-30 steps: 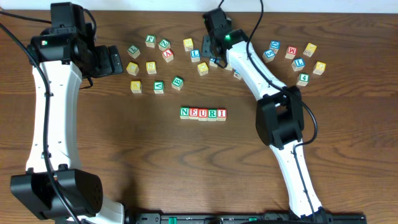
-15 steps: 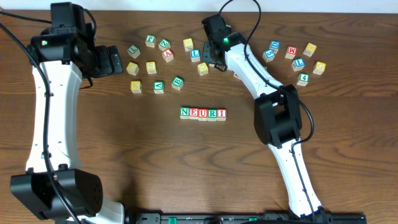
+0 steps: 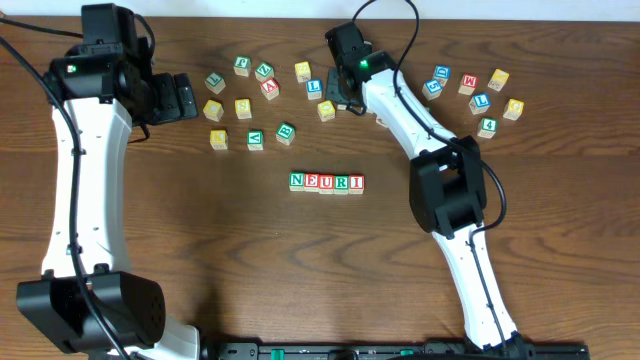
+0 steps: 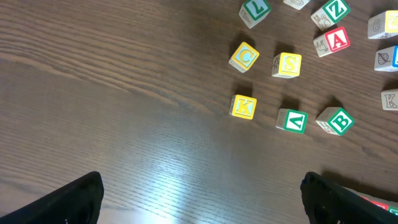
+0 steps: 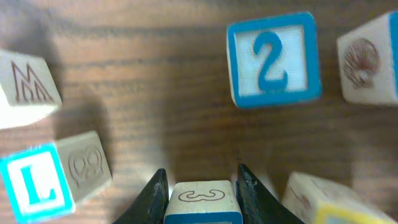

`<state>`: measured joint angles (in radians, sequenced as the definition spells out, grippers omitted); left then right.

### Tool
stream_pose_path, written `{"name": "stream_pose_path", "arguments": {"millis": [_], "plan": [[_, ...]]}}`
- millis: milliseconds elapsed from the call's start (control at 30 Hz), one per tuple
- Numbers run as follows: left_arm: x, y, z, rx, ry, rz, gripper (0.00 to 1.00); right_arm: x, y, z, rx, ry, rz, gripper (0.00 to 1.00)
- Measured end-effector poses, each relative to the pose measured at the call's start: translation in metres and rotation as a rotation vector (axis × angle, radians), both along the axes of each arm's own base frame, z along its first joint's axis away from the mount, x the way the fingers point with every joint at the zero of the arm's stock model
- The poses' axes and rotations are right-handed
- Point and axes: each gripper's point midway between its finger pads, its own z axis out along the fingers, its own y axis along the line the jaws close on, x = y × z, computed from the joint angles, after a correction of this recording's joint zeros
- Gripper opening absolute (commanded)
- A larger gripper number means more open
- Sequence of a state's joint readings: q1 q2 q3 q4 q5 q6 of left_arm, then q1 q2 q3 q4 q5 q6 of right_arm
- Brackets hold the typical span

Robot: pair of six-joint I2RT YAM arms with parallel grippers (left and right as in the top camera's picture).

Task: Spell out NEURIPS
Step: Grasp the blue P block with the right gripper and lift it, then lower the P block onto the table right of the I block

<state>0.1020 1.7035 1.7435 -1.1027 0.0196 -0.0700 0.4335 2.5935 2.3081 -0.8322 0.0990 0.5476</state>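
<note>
A row of cubes reading N, E, U, R, I [image 3: 326, 182] lies mid-table. My right gripper [image 3: 346, 96] is down among the loose cubes at the back; in the right wrist view its jaws [image 5: 203, 169] are shut on a light-wood cube [image 5: 202, 198] with a blue-edged front face and an engraved top. I cannot read its letter. A yellow S cube [image 3: 243, 107] lies in the left group and also shows in the left wrist view [image 4: 287, 65]. My left gripper [image 3: 185, 97] hovers left of that group, open and empty [image 4: 202, 199].
Loose cubes surround the right jaws: a blue 2 [image 5: 272, 59], a blue L [image 5: 34, 183], an engraved M [image 5: 22, 87]. Yellow C [image 4: 244, 56], K [image 4: 243, 106] and green B [image 4: 336, 121] lie near the S. Several more cubes lie at the back right [image 3: 480, 100].
My right gripper has dipped slightly among the cubes next to the blue L, covering one of them. The left arm has not moved.
</note>
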Motion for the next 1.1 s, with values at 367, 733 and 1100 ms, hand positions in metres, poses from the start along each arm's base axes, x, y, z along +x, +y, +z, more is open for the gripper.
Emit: {"name": "stream_pose_path", "arguments": {"millis": [367, 733, 1100], "plan": [[0.000, 0.000, 0.000, 0.000, 0.000, 0.000, 1.00, -0.036, -0.038, 0.131, -0.021, -0.032, 0.044, 0.25], [0.000, 0.000, 0.000, 0.000, 0.000, 0.000, 1.00, -0.138, -0.087, 0.167, -0.165, 0.239, 0.078, 0.25], [0.000, 0.000, 0.000, 0.000, 0.000, 0.000, 1.00, -0.170, -0.085, 0.056, -0.183, 0.449, 0.107, 0.23]]}}
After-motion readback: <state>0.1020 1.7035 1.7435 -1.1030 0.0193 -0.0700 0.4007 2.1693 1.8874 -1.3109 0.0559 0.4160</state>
